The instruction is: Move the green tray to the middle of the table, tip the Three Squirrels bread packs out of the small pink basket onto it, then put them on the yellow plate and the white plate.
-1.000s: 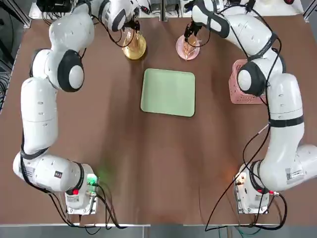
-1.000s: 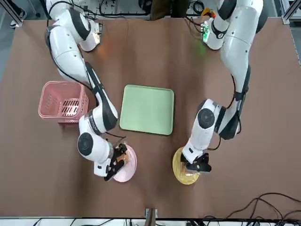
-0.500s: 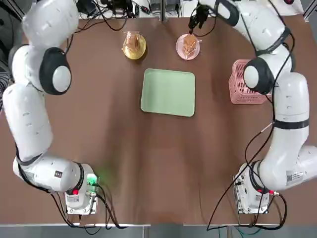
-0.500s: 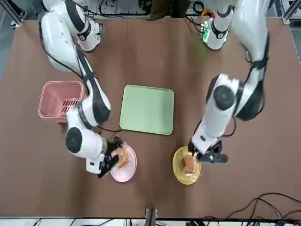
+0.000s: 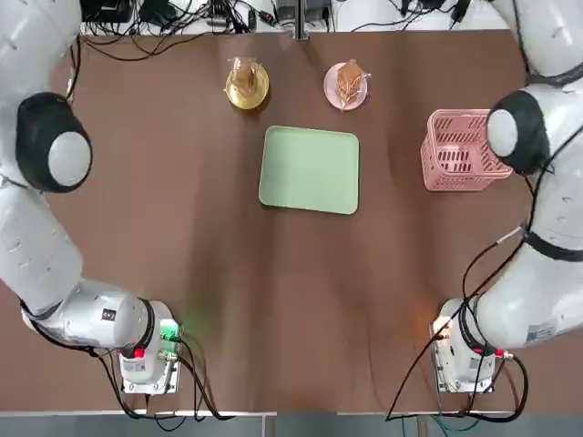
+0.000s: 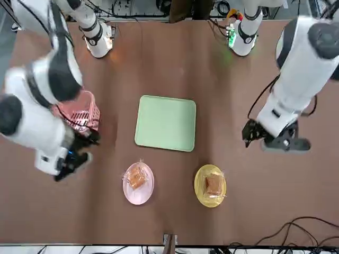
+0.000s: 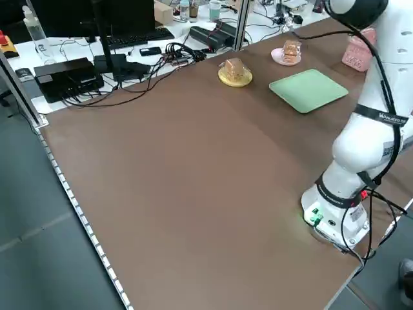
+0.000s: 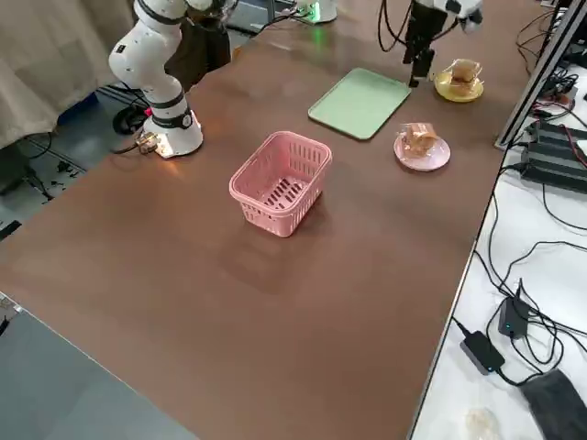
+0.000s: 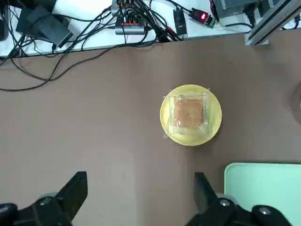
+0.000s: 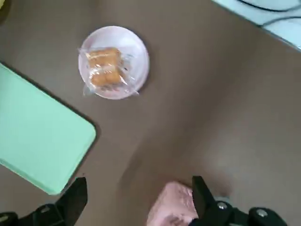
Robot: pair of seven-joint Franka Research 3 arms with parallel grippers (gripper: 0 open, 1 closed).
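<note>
Bread packs: one now sits on the yellow plate, one on the white plate, both at the worktop's far edge. A second ago both grippers were down at those plates; now the left gripper and right gripper have lifted clear, released and empty. We judge the task done. Green tray mid-worktop, bare; pink basket beside it, empty.

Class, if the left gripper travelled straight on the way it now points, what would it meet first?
Probably the bare brown tabletop: the open left gripper points down at it, short of the round yellow plate and beside the flat mint-green tray. Depth is uncertain.
</note>
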